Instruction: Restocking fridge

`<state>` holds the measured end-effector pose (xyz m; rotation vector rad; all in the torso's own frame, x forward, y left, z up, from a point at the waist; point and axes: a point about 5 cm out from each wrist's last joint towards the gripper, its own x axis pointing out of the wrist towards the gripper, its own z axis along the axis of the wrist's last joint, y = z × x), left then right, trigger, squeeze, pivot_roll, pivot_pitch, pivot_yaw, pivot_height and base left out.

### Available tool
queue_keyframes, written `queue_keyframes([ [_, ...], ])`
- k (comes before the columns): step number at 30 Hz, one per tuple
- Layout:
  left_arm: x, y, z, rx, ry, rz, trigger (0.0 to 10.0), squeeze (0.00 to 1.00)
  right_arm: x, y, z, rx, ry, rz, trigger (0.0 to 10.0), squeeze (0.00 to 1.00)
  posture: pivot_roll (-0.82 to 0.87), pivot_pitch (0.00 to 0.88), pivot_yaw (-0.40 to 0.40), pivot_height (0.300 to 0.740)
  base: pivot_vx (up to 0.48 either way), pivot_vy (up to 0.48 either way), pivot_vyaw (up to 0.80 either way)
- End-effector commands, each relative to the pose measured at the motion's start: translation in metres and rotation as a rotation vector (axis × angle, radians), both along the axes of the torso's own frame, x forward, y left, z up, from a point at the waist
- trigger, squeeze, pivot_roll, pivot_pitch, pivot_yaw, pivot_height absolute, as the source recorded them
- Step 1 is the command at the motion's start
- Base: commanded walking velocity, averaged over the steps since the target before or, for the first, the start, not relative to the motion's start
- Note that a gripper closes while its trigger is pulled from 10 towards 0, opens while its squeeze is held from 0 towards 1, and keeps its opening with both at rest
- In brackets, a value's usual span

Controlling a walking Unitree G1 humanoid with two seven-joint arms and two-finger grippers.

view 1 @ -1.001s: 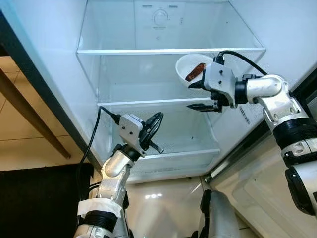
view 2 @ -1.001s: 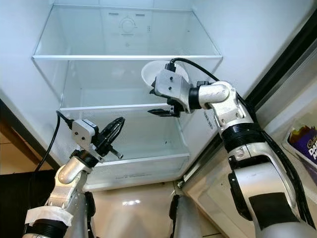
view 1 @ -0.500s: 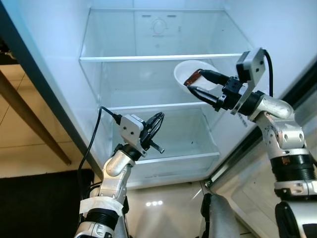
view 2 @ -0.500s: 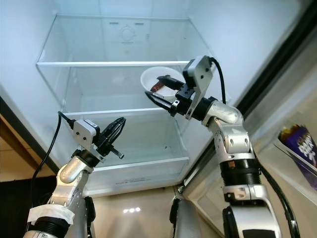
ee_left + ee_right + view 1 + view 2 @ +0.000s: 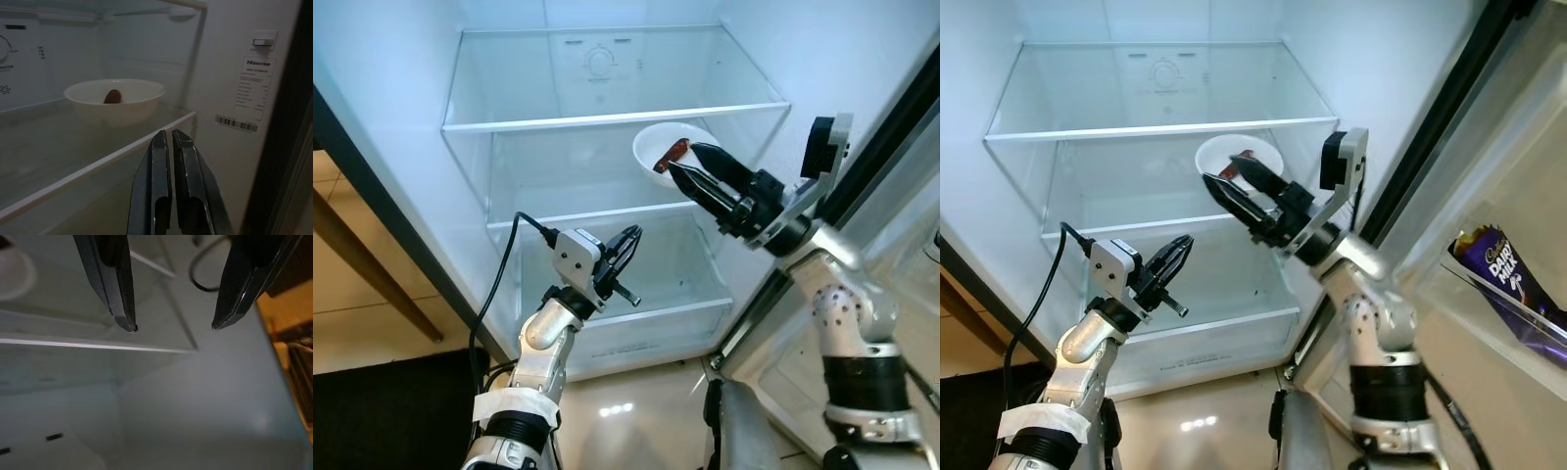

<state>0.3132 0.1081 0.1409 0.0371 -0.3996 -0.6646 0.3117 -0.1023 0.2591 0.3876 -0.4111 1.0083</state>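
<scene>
fridge [image 5: 607,127] stands open with bare glass shelves, and a white bowl [image 5: 668,149] sits on its middle shelf [image 5: 597,211], toward the right side, with a small reddish-brown piece of food [image 5: 672,152] in it. the right gripper [image 5: 1230,182] reaches in just in front of the bowl, its two black fingers spread apart and grasping nothing. the left gripper [image 5: 628,257] is raised lower down, before the bottom compartment, its fingers pressed together on nothing. a purple chocolate bar [image 5: 1511,284] rests in the door rack.

Glossy pale floor tiles [image 5: 626,411], dark mat [image 5: 382,411] at left.
</scene>
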Motion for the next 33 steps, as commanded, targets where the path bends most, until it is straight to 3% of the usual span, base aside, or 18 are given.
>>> queue_keyframes([
  [1,-0.002,-0.006,-0.005,-0.009,0.013,-0.016,10.0,0.00,0.000,0.001,-0.006,0.036,0.034,-0.037,10.0,0.00,0.00,0.132,-0.052,0.475,0.000,0.000,0.00],
  [2,-0.001,-0.007,-0.006,-0.012,0.025,-0.015,10.0,0.00,0.003,0.008,-0.019,0.051,0.067,-0.088,10.0,0.00,0.00,0.132,-0.052,0.475,0.000,0.000,0.00],
  [7,0.000,-0.007,-0.010,-0.013,0.045,-0.006,10.0,0.00,0.009,0.010,-0.038,0.024,0.132,-0.187,10.0,0.00,0.00,0.124,-0.049,0.475,0.000,0.000,0.00],
  [10,0.001,-0.007,-0.016,-0.011,0.084,0.017,10.0,0.00,0.019,0.001,-0.070,-0.061,0.231,-0.350,10.0,0.00,0.00,0.117,-0.047,0.475,0.000,0.000,0.00],
  [11,0.001,-0.007,-0.016,-0.011,0.084,0.017,10.0,0.00,0.019,0.001,-0.070,-0.061,0.231,-0.350,10.0,0.00,0.00,0.117,-0.047,0.475,0.000,0.000,0.00],
  [15,0.002,-0.001,-0.031,-0.049,0.159,0.066,10.0,0.00,0.020,-0.017,-0.104,-0.171,0.326,-0.486,10.0,0.00,-0.01,0.111,-0.035,0.475,0.000,0.000,0.00],
  [21,-0.001,0.008,-0.051,-0.093,0.259,0.126,10.0,0.00,0.017,-0.020,-0.124,-0.274,0.353,-0.517,10.0,0.00,-0.01,0.102,-0.028,0.475,0.000,0.000,0.00],
  [26,-0.017,0.010,-0.088,-0.056,0.398,0.163,10.0,0.00,0.008,-0.020,-0.160,-0.379,0.430,-0.489,10.0,0.00,-0.01,0.092,-0.022,0.475,0.000,0.000,0.00],
  [28,-0.017,0.010,-0.088,-0.056,0.398,0.163,10.0,0.00,0.008,-0.020,-0.160,-0.379,0.430,-0.489,10.0,0.00,-0.01,0.092,-0.022,0.475,0.000,0.000,0.00],
  [31,-0.025,0.010,-0.103,-0.026,0.457,0.181,10.0,0.00,0.004,-0.021,-0.178,-0.440,0.471,-0.490,10.0,0.00,-0.01,0.086,-0.019,0.475,0.000,0.000,0.00],
  [33,-0.034,0.014,-0.120,0.013,0.521,0.213,10.0,0.00,-0.002,-0.022,-0.200,-0.582,0.500,-0.494,10.0,0.00,-0.01,0.081,-0.018,0.475,0.000,0.000,0.00],
])
